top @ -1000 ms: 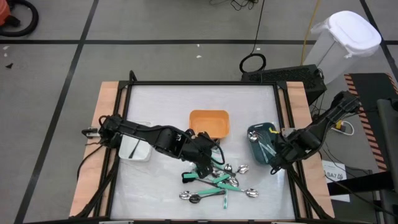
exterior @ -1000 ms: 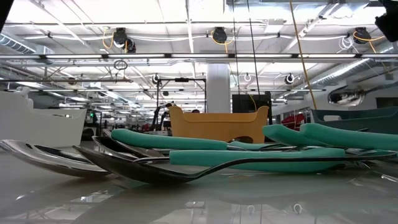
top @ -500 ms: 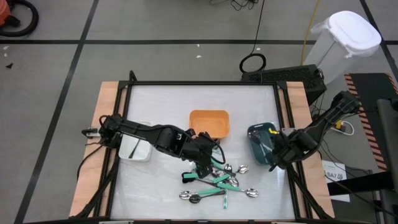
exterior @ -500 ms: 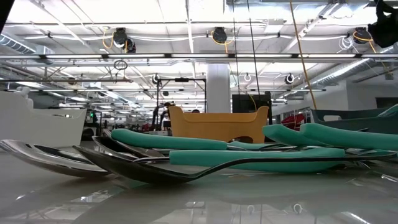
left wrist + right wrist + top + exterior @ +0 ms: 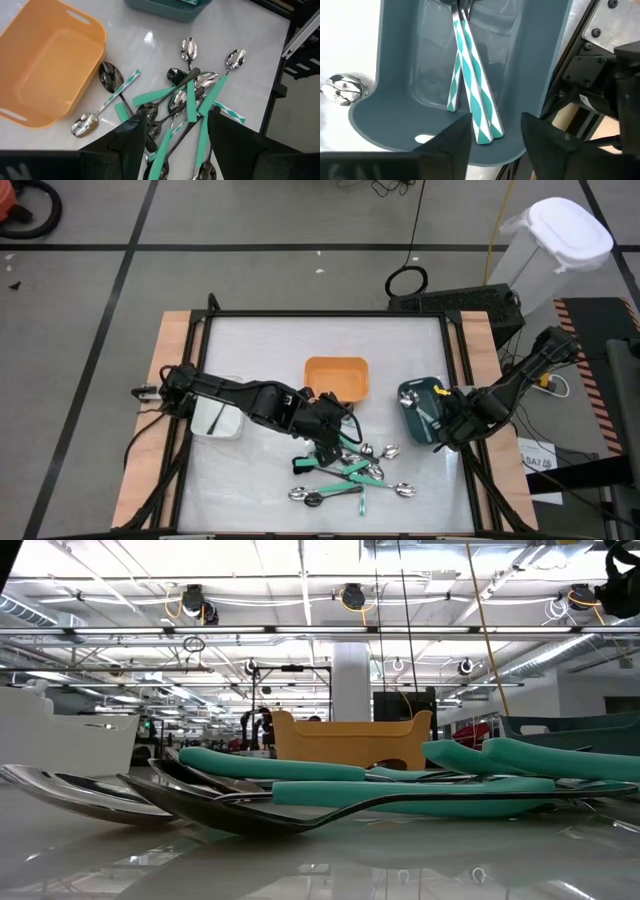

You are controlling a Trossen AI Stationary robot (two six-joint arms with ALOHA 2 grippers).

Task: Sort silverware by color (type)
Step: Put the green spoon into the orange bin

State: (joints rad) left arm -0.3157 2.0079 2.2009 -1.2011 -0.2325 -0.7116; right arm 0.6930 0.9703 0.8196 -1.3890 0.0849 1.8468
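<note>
Right now your right gripper [image 5: 495,137] hangs over the near end of the dark teal bin [image 5: 395,75] at the table's right edge, its fingers [image 5: 452,145] spread apart with nothing between them; three spoons with teal-and-white striped handles [image 5: 470,85] lie in that bin, crossing each other. Your left gripper [image 5: 175,135] sits well above the silverware pile [image 5: 192,92] just in front of the orange bin [image 5: 45,65], fingers parted and gripping nothing. Most of the pile is teal-handled spoons, tangled with several dark-handled ones, and it lies on the white table [image 5: 260,340]. You also have a white bin [image 5: 215,418] at the left, under the left arm.
</note>
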